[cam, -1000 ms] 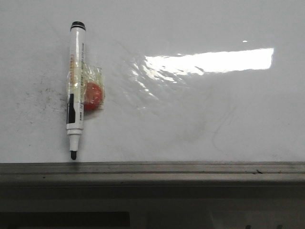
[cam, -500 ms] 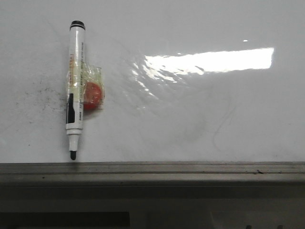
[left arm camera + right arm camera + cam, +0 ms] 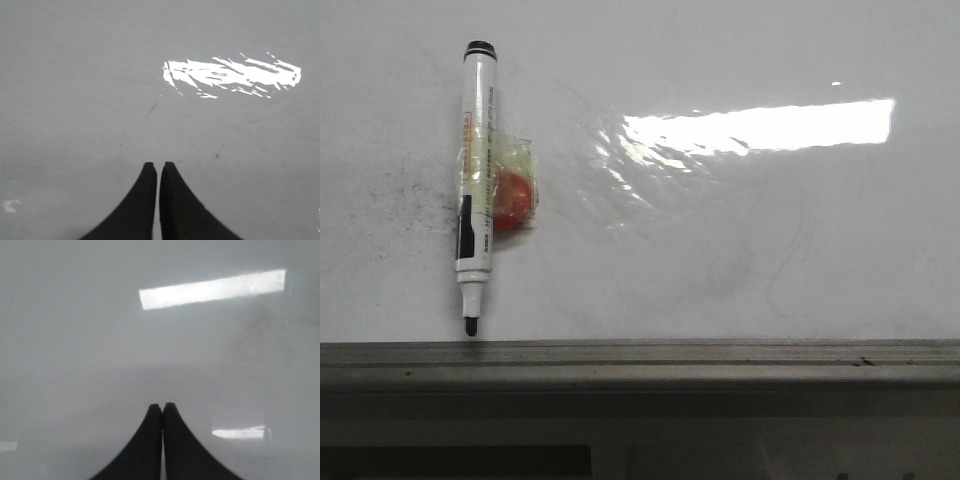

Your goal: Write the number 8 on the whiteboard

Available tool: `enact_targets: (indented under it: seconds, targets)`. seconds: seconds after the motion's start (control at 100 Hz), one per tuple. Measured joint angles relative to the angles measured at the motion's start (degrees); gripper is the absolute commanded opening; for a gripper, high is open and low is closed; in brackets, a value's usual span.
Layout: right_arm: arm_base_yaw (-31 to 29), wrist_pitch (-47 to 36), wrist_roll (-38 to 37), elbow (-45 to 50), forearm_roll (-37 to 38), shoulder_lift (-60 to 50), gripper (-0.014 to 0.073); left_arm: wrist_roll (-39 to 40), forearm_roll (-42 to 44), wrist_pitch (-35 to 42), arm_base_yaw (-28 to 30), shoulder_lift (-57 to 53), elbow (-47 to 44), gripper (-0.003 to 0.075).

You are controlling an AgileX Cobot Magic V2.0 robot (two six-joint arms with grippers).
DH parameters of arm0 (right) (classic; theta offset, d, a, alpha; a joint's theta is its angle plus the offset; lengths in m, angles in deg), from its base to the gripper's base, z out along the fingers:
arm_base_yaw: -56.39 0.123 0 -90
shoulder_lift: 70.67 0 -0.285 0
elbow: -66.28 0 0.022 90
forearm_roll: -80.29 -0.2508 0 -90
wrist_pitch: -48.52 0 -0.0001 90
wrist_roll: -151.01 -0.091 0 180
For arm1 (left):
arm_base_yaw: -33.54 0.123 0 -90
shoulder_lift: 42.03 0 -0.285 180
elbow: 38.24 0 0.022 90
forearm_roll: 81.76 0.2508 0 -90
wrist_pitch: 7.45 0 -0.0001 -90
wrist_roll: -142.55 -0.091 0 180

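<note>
The whiteboard [image 3: 720,60] fills the front view, glossy white with faint grey smudges, a bright rectangular glare and a grey metal ledge [image 3: 640,362] along its near edge. No number 8 shows on it. A white marker [image 3: 475,180] with a black end and an uncapped black tip lies upright at the left, taped to a red-orange round piece [image 3: 510,200]. Neither gripper shows in the front view. My left gripper [image 3: 156,165] is shut and empty over bare board. My right gripper [image 3: 163,405] is shut and empty over bare board.
Grey speckled smudges [image 3: 395,205] lie left of the marker and faint scribble traces [image 3: 785,265] at the right. A dark gap [image 3: 455,460] runs below the ledge.
The marker with its red piece is still in the same spot on the board, just above the ledge. Nothing has moved.
</note>
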Motion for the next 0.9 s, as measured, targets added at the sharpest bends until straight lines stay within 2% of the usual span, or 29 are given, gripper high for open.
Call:
enact_targets:
  seconds: [0.18,0.25,0.35,0.45,0.5,0.74,0.9]
  targets:
    - [0.0,4.68,0.0,-4.04,-0.39,7.06,-0.0063,0.0,-0.04,-2.37,0.0,3.71,5.02,-0.0017]
    - [0.0,3.97,0.0,-4.56,-0.44,9.26,-0.0063,0.0,-0.04,-2.37,0.0,4.53,5.85,0.002]
    - [0.0,1.6,0.0,-4.55,-0.53,11.03,-0.0063,0.0,-0.04,-2.37,0.0,5.58,5.94,0.0174]
    - [0.0,0.61,0.0,-4.55,-0.53,11.83,-0.0063,0.0,-0.24,-2.01,0.0,6.33,5.94,0.0387]
    - [0.0,0.49,0.0,-4.55,-0.53,11.95,-0.0063,0.0,-0.51,-0.97,0.0,6.59,5.94,0.0444]
    - [0.0,0.39,0.0,-4.55,-0.57,11.95,-0.0063,0.0,-0.6,11.23,0.0,8.51,5.94,0.0439]
    - [0.0,0.39,0.0,-4.55,-0.57,12.05,-0.0063,0.0,-1.07,15.09,-0.54,10.99,5.94,0.0439]
